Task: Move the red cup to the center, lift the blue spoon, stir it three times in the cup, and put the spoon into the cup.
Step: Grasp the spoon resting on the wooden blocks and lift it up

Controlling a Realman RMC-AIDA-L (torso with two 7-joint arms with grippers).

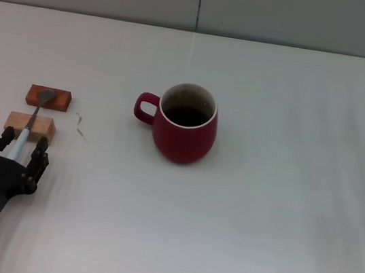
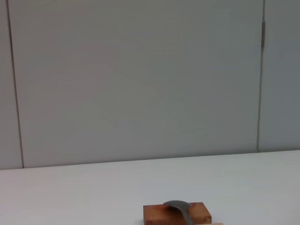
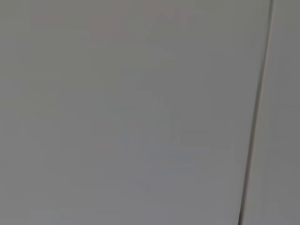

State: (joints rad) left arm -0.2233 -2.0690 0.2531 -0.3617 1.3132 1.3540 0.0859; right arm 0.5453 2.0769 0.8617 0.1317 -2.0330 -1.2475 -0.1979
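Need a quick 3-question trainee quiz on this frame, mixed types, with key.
1. True or false: the blue spoon lies across two wooden blocks.
2. The handle of the red cup points toward: A) the robot's left B) the robot's right C) the far wall.
3. Fill in: the left gripper sits at the spoon's ____ end.

Key: 1 true. 2 A. 3 handle. The right gripper is not in view; its wrist camera shows only wall.
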